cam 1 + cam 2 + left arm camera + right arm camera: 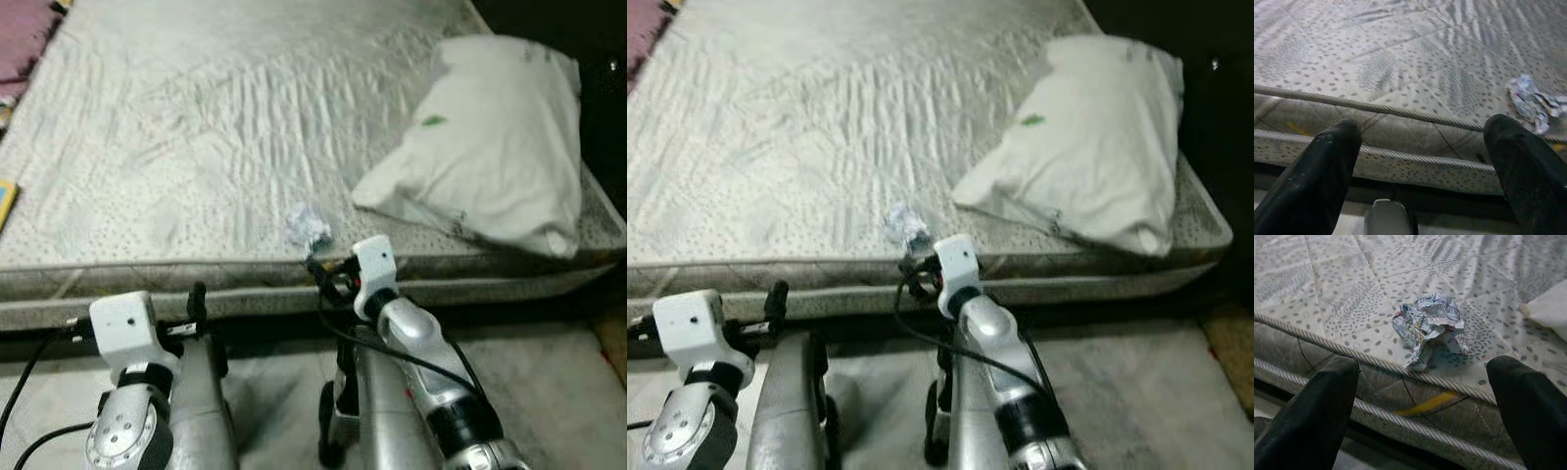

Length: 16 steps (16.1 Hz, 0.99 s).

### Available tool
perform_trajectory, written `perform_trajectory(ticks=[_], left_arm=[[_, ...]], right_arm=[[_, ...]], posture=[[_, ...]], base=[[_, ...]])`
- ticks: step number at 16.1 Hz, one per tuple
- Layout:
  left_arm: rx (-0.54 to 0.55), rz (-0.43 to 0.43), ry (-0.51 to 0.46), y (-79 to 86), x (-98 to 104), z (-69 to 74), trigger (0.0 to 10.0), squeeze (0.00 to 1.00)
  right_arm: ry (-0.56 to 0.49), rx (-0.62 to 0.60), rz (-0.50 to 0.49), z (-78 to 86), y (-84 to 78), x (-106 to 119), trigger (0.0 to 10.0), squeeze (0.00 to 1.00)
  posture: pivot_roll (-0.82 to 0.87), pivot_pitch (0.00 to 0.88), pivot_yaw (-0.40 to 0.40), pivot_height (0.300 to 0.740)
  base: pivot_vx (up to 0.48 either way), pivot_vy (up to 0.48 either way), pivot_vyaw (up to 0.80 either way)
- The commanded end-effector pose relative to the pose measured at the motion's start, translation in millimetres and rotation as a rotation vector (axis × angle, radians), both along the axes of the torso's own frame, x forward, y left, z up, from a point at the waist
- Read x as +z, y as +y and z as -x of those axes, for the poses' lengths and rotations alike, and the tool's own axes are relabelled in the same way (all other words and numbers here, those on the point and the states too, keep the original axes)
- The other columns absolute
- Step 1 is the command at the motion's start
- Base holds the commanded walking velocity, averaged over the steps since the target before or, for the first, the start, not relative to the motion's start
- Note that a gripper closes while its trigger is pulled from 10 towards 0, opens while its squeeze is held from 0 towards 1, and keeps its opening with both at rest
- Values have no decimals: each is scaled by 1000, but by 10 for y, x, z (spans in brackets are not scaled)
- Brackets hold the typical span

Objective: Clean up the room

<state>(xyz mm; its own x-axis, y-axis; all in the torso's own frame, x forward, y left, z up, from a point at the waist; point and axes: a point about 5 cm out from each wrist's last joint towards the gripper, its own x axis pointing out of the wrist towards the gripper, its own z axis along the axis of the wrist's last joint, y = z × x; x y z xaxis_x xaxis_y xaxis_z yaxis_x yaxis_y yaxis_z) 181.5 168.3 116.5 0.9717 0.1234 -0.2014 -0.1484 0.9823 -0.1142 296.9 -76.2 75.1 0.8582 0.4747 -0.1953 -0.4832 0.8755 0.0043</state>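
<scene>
A crumpled ball of printed paper (308, 225) lies on the bare mattress (196, 127) close to its near edge. My right gripper (1422, 406) is open just short of that edge, aimed at the crumpled paper (1429, 328), which sits beyond and between its black fingers (1312, 416). The right arm (392, 323) reaches up toward the bed side. My left gripper (1422, 171) is also open, low in front of the mattress side, with the paper (1533, 102) off past one of its fingers. The left arm (132, 333) is held lower and to the left.
A white pillow (490, 147) lies on the mattress at the right. A pink cloth (22, 39) shows at the far left corner, and a yellow object (6, 201) at the left edge. Grey floor (549, 392) runs below the bed.
</scene>
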Motion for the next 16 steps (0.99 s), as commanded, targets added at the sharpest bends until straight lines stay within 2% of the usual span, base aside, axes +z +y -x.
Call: perform_trajectory(ticks=[1, 4, 7, 10, 12, 13, 16], left_arm=[[-10, 2, -2, -26, 26, -4, 10000, 0], [-17, 0, -4, -41, 32, -34, 10000, 0], [-15, -9, -12, -39, 53, -50, 10000, 0], [-13, -17, -17, -27, 62, -73, 10000, 0], [-14, -20, -20, -29, 66, -89, 10000, 0], [-16, -21, -23, -35, 70, -101, 10000, 0], [-22, -21, -31, -52, 85, -116, 10000, 0]], right_arm=[[-30, 23, 21, -33, 42, 21, 10000, 0], [-56, 29, 12, -112, 153, 46, 10000, 0], [-72, 13, -25, -174, 253, 60, 10000, 0], [-100, -46, -51, -263, 263, 122, 10000, 0], [-86, -74, -69, -297, 263, 114, 10000, 0], [-141, -58, -88, -315, 274, 165, 10000, 0], [-175, -95, -77, -377, 282, 221, 10000, 0]], posture=[[79, 231, -93, 561], [88, 218, -103, 561], [104, 207, -106, 561], [113, 201, -110, 561], [115, 198, -111, 546], [116, 194, -111, 526], [123, 190, -112, 521]], base=[[0, 0, 556], [0, 0, 800], [0, 0, 0], [0, 0, 0], [0, 0, 0], [0, 0, 0], [0, 0, 0]])
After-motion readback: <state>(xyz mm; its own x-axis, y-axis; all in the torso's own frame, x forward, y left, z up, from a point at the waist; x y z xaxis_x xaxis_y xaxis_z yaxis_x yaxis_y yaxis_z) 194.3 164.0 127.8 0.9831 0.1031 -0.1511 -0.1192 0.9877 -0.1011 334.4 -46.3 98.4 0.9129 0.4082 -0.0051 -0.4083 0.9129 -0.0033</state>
